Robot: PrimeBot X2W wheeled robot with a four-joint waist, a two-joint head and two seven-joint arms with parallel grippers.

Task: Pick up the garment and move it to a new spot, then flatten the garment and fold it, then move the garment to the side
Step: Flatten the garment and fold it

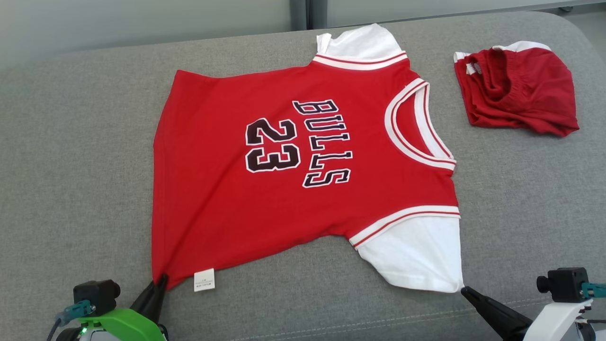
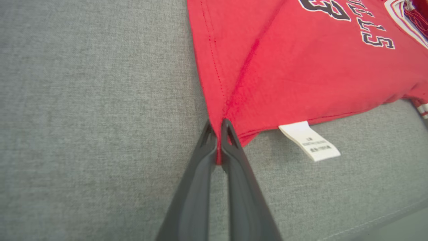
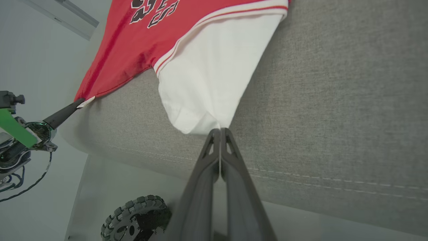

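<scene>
Head above; wrists close, sharing jersey (image 1: 284,199)

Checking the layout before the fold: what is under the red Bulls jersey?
The jersey lies spread on a grey fabric cushion, which shows all around its edges. Whatever is directly beneath the cloth is covered, though no bulge hints at an object.

1. I see a red jersey (image 1: 213,199) with white sleeves (image 1: 416,255), black white-edged "BULLS 23" and red-and-white striped trim.
2. Its tag (image 1: 204,279) is white.
3. The shorts (image 1: 521,90) are darker red, white-trimmed.
4. The cushion (image 1: 75,166) is flecked grey.
</scene>
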